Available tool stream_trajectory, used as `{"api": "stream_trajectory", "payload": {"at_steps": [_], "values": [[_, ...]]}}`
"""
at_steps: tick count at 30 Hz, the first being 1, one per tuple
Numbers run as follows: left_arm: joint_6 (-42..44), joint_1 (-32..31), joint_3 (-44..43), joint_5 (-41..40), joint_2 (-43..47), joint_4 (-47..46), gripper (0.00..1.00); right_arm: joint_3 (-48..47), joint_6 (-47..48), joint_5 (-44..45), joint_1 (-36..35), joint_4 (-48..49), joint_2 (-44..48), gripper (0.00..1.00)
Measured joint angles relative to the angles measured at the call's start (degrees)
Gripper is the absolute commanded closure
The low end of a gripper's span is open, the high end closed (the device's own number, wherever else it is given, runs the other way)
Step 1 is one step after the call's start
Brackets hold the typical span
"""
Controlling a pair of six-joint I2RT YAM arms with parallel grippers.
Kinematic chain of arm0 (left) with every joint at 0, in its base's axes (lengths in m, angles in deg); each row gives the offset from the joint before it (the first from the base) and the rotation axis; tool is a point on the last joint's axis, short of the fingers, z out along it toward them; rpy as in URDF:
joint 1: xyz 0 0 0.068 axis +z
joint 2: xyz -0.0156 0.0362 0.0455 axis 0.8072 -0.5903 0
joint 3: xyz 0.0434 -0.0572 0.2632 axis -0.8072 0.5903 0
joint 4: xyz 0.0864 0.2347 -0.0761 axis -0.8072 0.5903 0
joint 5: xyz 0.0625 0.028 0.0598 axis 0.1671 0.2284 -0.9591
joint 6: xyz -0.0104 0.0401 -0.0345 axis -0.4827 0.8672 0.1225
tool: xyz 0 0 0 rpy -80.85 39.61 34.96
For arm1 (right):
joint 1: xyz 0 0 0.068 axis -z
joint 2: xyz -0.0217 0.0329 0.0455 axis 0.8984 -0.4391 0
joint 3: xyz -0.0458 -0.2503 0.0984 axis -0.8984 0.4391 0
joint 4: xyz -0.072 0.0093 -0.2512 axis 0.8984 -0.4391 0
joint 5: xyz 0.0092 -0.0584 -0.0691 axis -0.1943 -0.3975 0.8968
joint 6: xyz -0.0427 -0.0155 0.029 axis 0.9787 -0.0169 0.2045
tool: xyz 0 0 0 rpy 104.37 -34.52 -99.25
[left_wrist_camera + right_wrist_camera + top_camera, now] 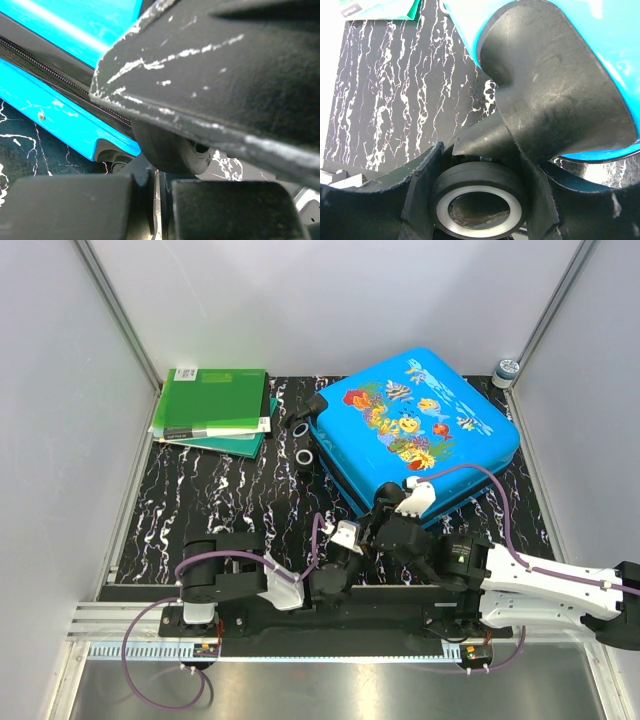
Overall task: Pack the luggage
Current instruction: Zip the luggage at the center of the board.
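Observation:
The luggage (415, 420), a bright-blue suitcase with a fish print, lies closed and flat at the back right of the table. Both grippers are at its near-left corner. In the right wrist view, a black wheel with a white ring (479, 200) sits between the fingers (417, 195) of my right gripper (480, 197), which is shut on it. My left gripper (161, 210) is just below another black wheel (170, 150) and the blue shell (60, 115). Its pads are together, with only a thin pale sliver between them. The zipper (50, 67) runs along the shell at upper left.
Green folders (215, 410) are stacked at the back left. Two more suitcase wheels (305, 440) stick out toward them. A small round container (506, 370) stands in the back right corner. Grey walls enclose the black marbled table (200, 500).

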Motion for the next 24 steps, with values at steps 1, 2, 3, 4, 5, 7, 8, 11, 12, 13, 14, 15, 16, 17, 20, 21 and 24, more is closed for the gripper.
{"api": "stream_trajectory", "payload": {"at_steps": [1,2,3,4,5,7,8,11,12,13,14,15,16,17,20,21,24], "values": [[0.0,0.0,0.0,0.0,0.0,0.0,1.0,0.0,0.0,0.0,0.0,0.0,0.0,1.0],[0.0,0.0,0.0,0.0,0.0,0.0,1.0,0.0,0.0,0.0,0.0,0.0,0.1,1.0],[0.0,0.0,0.2,0.0,0.0,0.0,1.0,0.0,-0.1,0.0,0.0,0.0,0.1,1.0],[-0.1,0.0,0.4,0.1,0.0,0.0,1.0,0.0,-0.2,0.0,0.0,0.1,0.1,1.0],[-0.3,0.0,0.8,0.2,0.1,0.0,1.0,0.1,-0.2,0.0,0.0,0.1,0.1,1.0],[-0.7,0.5,2.0,0.4,0.5,-0.5,1.0,0.4,-0.5,0.0,0.0,0.3,0.2,1.0],[-0.9,1.0,2.7,0.5,0.9,-0.7,1.0,0.5,-0.6,0.0,0.0,0.5,0.3,1.0],[-1.4,2.1,4.2,0.7,2.0,-1.0,1.0,0.6,-0.9,0.0,0.0,0.6,0.5,1.0],[-1.7,2.3,4.5,1.1,2.2,-1.2,1.0,0.6,-1.0,0.0,0.0,0.6,0.5,1.0],[-1.9,2.4,4.7,1.4,2.2,-1.3,1.0,0.6,-1.0,0.0,0.1,0.6,0.5,1.0],[-2.0,2.5,4.7,1.8,2.2,-1.4,1.0,0.6,-1.1,0.0,0.1,0.6,0.5,1.0],[-2.2,2.7,4.9,2.3,2.3,-1.5,1.0,0.7,-1.2,0.0,0.1,0.6,0.6,1.0],[-2.3,2.9,5.1,2.7,2.3,-1.6,1.0,0.7,-1.3,0.0,0.1,0.6,0.6,1.0],[-2.5,3.1,5.3,3.3,2.4,-1.7,1.0,0.7,-1.4,0.0,0.1,0.6,0.7,1.0],[-3.6,4.5,6.6,4.8,2.9,-2.3,1.0,1.0,-1.8,0.0,0.1,0.6,1.0,1.0],[-4.0,5.2,7.2,5.2,3.3,-2.5,1.0,1.1,-1.9,0.0,0.1,0.6,1.2,1.0],[-4.9,6.6,8.6,6.3,4.7,-2.6,1.0,1.4,-2.3,0.0,0.1,0.6,1.8,1.0]]}}
